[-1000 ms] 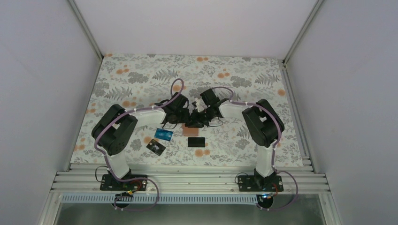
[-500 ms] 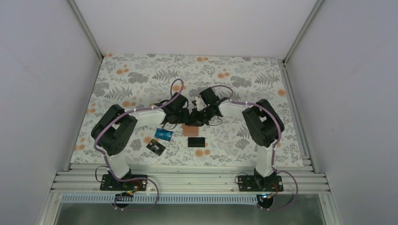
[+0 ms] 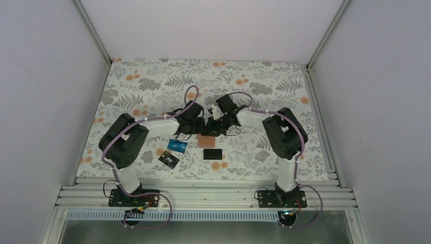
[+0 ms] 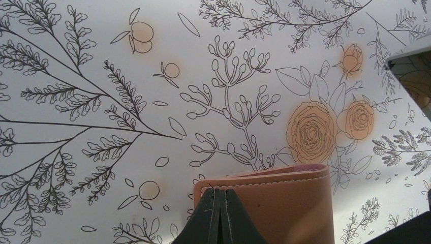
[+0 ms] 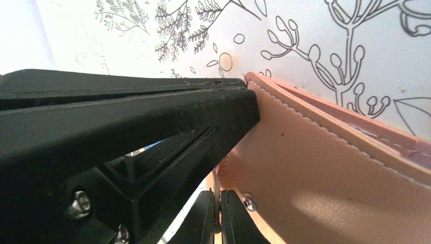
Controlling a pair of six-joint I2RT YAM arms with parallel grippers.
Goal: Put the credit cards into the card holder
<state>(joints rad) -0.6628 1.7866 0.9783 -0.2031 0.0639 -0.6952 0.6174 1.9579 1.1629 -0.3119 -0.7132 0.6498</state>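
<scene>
The tan leather card holder [image 3: 206, 141] sits mid-table between both arms. In the left wrist view my left gripper [image 4: 219, 194] is shut on the far left corner of the card holder [image 4: 284, 203]. My right gripper [image 5: 219, 193] is shut on a thin leather flap of the card holder [image 5: 325, 173], just beside its metal stud [image 5: 248, 202]. The left gripper's black fingers [image 5: 152, 112] fill the right wrist view's left side. A blue credit card [image 3: 177, 146] and two black credit cards [image 3: 168, 160] [image 3: 213, 153] lie flat in front of the holder. No red card shows.
The floral table cover [image 3: 152, 86] runs to white walls on three sides. An aluminium rail [image 3: 203, 195] carries the arm bases at the near edge. Part of the right gripper shows at the left wrist view's right edge.
The right gripper's jaws have closed onto the holder's flap. Both arms and the loose cards stay almost where they were.
</scene>
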